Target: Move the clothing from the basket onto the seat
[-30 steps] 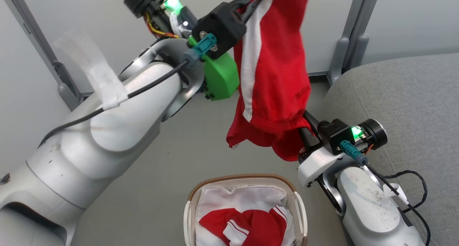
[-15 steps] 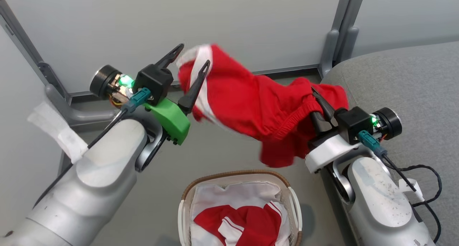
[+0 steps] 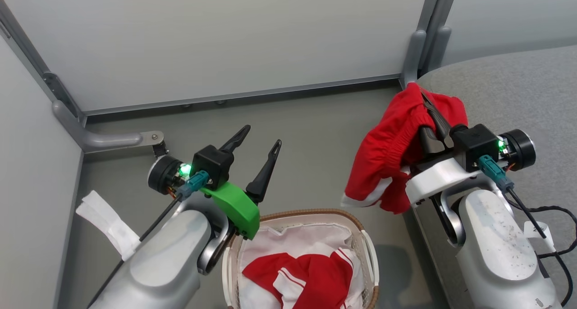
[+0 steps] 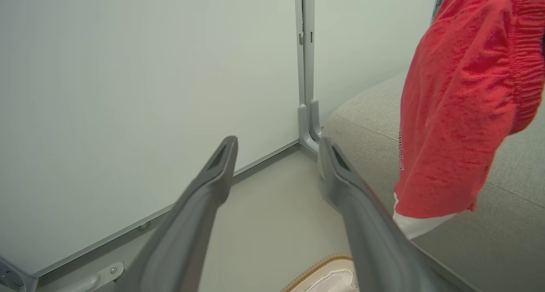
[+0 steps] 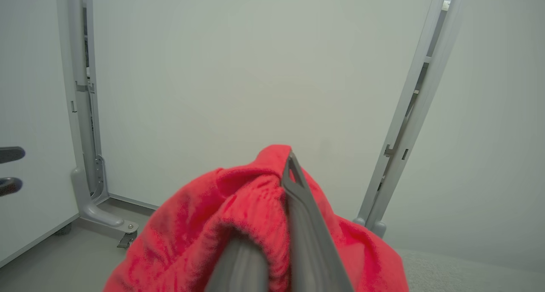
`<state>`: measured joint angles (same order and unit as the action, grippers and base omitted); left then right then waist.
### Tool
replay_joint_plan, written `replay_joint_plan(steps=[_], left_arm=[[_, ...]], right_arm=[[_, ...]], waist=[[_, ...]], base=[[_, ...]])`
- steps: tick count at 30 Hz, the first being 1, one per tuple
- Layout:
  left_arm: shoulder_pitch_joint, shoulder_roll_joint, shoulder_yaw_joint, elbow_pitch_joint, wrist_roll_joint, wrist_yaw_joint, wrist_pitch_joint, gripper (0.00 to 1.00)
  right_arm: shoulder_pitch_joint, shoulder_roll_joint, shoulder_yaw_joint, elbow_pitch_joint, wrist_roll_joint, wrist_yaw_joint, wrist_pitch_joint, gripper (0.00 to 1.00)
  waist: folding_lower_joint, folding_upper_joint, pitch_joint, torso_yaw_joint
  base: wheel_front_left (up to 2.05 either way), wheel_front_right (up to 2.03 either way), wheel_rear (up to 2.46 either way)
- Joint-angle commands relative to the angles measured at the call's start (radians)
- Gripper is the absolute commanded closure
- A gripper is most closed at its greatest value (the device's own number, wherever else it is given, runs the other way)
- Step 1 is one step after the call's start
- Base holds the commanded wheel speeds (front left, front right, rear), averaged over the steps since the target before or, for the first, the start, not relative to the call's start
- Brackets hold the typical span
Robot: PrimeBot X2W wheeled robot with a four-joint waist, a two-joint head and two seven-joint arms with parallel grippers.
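Note:
One red garment (image 3: 387, 156) with white trim hangs from my right gripper (image 3: 426, 102), which is shut on its elastic waistband at the left edge of the grey seat (image 3: 518, 88). In the right wrist view the garment (image 5: 204, 236) drapes over my right gripper (image 5: 276, 177) and covers one finger. My left gripper (image 3: 261, 135) stands open and empty above the floor, just beyond the basket (image 3: 311, 213). A second red garment with white stripes (image 3: 311, 277) lies in the basket on the white liner. The left wrist view shows the left gripper (image 4: 277, 142) open, with the hanging garment (image 4: 460, 113) before the seat (image 4: 366, 117).
Pale partition panels with grey posts (image 3: 417, 43) wall in the grey floor (image 3: 315, 133). A post foot (image 3: 108, 140) sticks out at the left. The seat fills the right side. A black cable (image 3: 554, 210) lies on the seat by my right forearm.
My left gripper has let go of the red garment and dropped down toward the basket. My right gripper has carried the garment right, to the seat's edge. The head view has shifted too.

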<state>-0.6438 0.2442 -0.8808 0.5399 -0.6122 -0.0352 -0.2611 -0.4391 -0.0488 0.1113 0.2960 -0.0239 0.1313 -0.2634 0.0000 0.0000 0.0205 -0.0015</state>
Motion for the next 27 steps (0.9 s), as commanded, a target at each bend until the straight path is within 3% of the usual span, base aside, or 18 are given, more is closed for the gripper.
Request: replay_joint_plan(steps=[1, 13, 27], left_arm=[[0.029, -0.011, 0.015, -0.010, 0.006, 0.001, -0.004, 0.00], [0.155, -0.061, 0.124, -0.062, 0.093, -0.008, -0.003, 0.00], [0.180, -0.112, 0.204, -0.059, 0.186, -0.048, -0.003, 0.00]], right_arm=[[0.013, -0.003, -0.009, -0.008, -0.007, -0.001, -0.002, 1.00], [-0.025, -0.003, -0.046, -0.041, -0.039, -0.001, -0.002, 1.00], [0.020, -0.002, -0.159, -0.123, -0.103, -0.001, -0.002, 1.00]], waist=[[0.0000, 0.0000, 0.005, -0.006], [0.0000, 0.0000, 0.047, -0.093], [0.0000, 0.0000, 0.142, -0.315]], base=[[0.00, 0.00, 0.00], [0.00, 0.00, 0.00], [0.00, 0.00, 0.00]])
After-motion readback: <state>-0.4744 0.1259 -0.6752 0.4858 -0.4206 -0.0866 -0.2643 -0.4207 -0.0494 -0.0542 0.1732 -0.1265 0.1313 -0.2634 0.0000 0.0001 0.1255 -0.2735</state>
